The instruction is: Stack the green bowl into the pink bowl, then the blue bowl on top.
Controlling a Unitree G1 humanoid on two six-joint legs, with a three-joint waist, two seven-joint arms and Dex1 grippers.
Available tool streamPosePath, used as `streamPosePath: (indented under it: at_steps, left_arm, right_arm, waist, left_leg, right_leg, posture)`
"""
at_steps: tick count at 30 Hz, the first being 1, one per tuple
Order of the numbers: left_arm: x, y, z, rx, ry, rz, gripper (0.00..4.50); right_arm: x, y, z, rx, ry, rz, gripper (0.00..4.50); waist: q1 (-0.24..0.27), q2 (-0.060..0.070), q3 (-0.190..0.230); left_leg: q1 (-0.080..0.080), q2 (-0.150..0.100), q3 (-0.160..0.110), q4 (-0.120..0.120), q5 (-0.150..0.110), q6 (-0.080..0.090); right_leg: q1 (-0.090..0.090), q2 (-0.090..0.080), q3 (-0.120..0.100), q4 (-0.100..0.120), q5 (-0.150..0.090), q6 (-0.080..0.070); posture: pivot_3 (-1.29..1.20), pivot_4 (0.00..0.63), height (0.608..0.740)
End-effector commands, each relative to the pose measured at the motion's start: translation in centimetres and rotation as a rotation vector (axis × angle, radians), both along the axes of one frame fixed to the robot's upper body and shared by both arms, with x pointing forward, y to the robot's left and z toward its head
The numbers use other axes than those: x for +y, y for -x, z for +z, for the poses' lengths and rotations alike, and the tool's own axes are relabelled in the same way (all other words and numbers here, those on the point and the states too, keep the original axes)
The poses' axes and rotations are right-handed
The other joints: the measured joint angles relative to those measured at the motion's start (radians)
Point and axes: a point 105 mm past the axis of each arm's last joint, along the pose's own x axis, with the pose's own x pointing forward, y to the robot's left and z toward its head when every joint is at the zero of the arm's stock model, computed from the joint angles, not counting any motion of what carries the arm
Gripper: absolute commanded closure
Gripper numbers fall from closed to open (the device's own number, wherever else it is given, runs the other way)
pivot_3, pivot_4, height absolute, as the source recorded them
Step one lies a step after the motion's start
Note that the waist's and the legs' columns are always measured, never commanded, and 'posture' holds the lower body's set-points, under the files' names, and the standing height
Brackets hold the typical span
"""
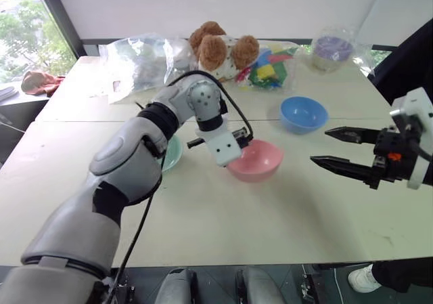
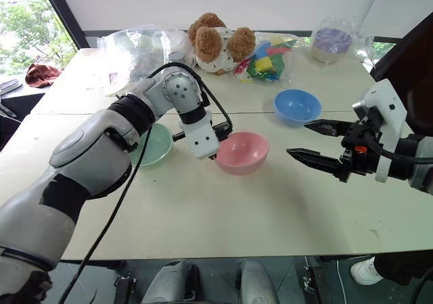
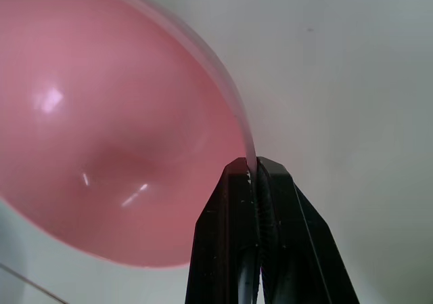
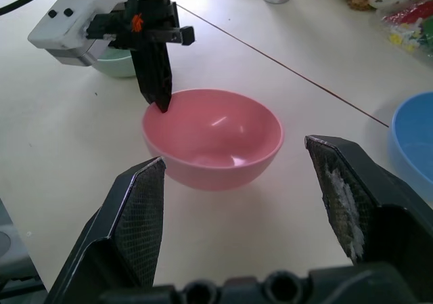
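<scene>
A: Status of the left gripper?

B: Its jaws pinch the pink bowl at the rim. The green bowl sits beside that bowl, the blue bowl behind it.

A: And the right gripper?

B: Jaws spread, empty, near the pink bowl.

A: Risk?

B: The thin rim may slip from the pinch, tipping the pink bowl on the tabletop.

green bowl left | pink bowl centre | blue bowl behind-right
</scene>
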Motion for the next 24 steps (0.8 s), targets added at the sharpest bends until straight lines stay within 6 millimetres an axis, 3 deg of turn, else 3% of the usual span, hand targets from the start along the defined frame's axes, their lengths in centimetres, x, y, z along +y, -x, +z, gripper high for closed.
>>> streamPosePath:
  at_steps: [1,5,9,18,24]
  left_arm:
    - [0.1,0.4,0.0,-0.040,-0.042,-0.090,4.48]
    - [0.9,0.3,-0.6,-0.063,-0.087,-0.120,4.48]
    - [1.0,-0.1,0.1,-0.104,-0.077,-0.131,4.48]
    - [0.4,-0.2,1.4,-0.105,0.021,-0.100,0.02]
    - [0.8,-1.0,4.9,-0.104,0.152,0.028,0.02]
  right_arm:
    - [0.1,0.5,1.0,-0.058,0.010,-0.008,0.92]
    - [0.3,0.4,0.9,-0.060,0.007,-0.011,0.92]
    - [0.5,0.2,0.9,-0.060,0.005,-0.006,0.92]
    - [0.8,-0.3,1.0,-0.059,0.002,0.020,0.92]
    - [1.0,-0.6,0.9,-0.057,0.000,0.042,0.92]
  waist:
    - [0.003,0.000,0.000]
    - [0.006,0.000,0.000]
    - [0.006,0.000,0.000]
    - [0.006,0.000,0.000]
    - [0.002,0.000,0.000]
  left_leg:
    - [0.000,0.000,0.000,0.000,0.000,0.000]
    - [0.000,-0.001,0.000,0.000,0.000,0.000]
    - [0.000,-0.001,0.000,0.000,0.000,0.000]
    - [0.000,0.000,0.000,0.000,0.000,0.000]
    - [0.000,0.000,0.000,0.000,0.000,0.000]
  right_leg:
    - [0.000,0.000,0.000,0.000,0.000,0.000]
    - [0.000,0.000,0.000,-0.001,0.000,0.000]
    - [0.000,0.001,0.000,-0.001,0.000,0.000]
    - [0.000,0.001,0.000,-0.001,0.000,0.000]
    - [0.000,0.001,0.000,0.000,0.000,0.000]
  posture:
    - [0.00,0.150,0.740]
    - [0.00,0.150,0.740]
    - [0.00,0.150,0.740]
    - [0.00,0.150,0.740]
    - [0.00,0.150,0.740]
